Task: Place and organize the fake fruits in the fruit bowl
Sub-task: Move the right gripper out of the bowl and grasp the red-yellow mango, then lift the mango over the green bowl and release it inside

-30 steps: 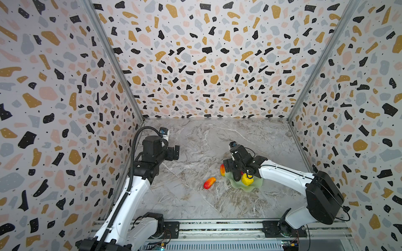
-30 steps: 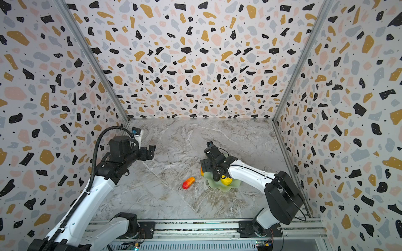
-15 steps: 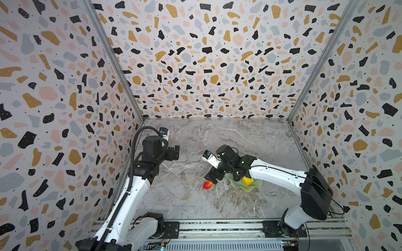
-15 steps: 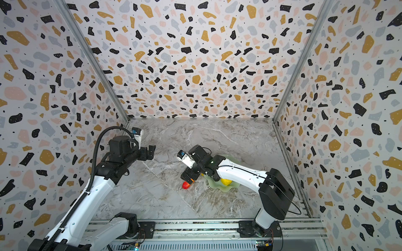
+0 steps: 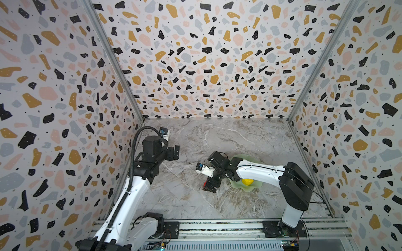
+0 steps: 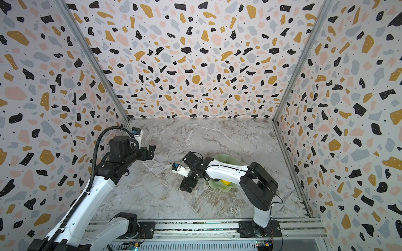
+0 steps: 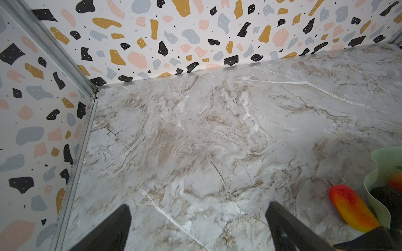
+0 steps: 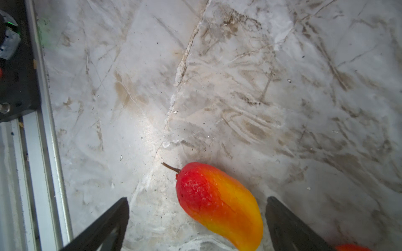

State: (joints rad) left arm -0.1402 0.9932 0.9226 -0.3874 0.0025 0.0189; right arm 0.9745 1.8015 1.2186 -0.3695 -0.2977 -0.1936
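The right gripper had swung off the fruit bowl since a second before and come down over the fruit on the table, while the left arm had not shifted. Its two dark fingers stood wide apart. The elongated red-orange-yellow fruit lay on the marble tabletop between them, nearer one finger than the other. Its red end and thin brown stem reached past the fingertips. Whether either finger touched it could not be told, and nothing was gripped.

Just behind the gripper, under the forearm, sat the pale green scalloped bowl. The lumpy yellow fruit showed in it in both top views.

Well away from those fingers, the left gripper hung above bare marble near the side wall, its fingers also spread and empty. Off beyond one of them, the left wrist view caught the same elongated fruit just beside the bowl's wavy wall. A dark fruit and a second red-orange fruit lay inside.
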